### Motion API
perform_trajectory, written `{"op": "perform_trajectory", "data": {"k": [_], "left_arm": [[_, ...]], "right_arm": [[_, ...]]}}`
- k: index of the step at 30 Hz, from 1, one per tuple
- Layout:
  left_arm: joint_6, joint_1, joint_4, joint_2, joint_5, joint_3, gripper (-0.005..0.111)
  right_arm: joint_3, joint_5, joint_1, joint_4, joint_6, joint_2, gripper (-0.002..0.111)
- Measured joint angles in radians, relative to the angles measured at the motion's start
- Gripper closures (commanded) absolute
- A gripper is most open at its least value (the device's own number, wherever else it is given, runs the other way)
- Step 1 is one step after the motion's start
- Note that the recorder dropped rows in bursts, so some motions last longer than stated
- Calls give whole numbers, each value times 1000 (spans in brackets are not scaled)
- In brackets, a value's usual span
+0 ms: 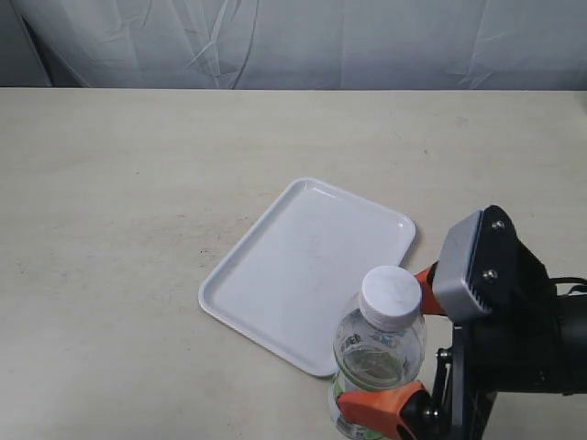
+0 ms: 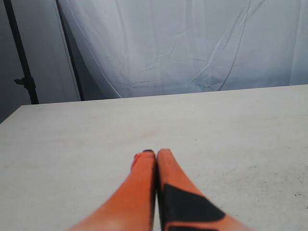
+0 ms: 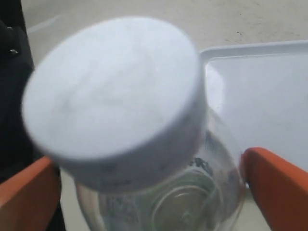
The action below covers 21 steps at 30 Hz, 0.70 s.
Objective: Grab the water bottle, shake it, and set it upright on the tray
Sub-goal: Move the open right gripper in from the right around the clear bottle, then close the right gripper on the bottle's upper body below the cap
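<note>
The water bottle (image 1: 378, 353) is clear with a white cap and a green-and-white label. It stands upright on the table at the front right, just off the tray's near corner. My right gripper (image 1: 385, 341) is open around its body, one orange finger on each side. In the right wrist view the blurred cap (image 3: 115, 96) fills the frame, with the fingers (image 3: 279, 185) on either side of the bottle body (image 3: 192, 192). The white tray (image 1: 307, 266) lies flat mid-table with nothing on it. My left gripper (image 2: 155, 155) is shut and holds nothing; it is out of the exterior view.
The beige table (image 1: 119, 202) runs back to a white curtain (image 1: 293, 41). The right arm's black body (image 1: 514, 339) fills the front right corner. A dark stand pole (image 2: 19, 53) shows at the curtain's edge in the left wrist view.
</note>
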<state>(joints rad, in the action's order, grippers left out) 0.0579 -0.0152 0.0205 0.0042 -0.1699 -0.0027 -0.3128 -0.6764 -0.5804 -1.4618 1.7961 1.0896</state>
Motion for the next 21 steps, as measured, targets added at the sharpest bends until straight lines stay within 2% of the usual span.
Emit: {"op": "perform_trajectory", "data": {"k": [8,21], "left_arm": [[0,0,0,0,0,0,105],[0,0,0,0,0,0,105]], "right_arm": [[0,157,-106,-65,24,2,4],[0,171,-115,-97,28,2,4]]}}
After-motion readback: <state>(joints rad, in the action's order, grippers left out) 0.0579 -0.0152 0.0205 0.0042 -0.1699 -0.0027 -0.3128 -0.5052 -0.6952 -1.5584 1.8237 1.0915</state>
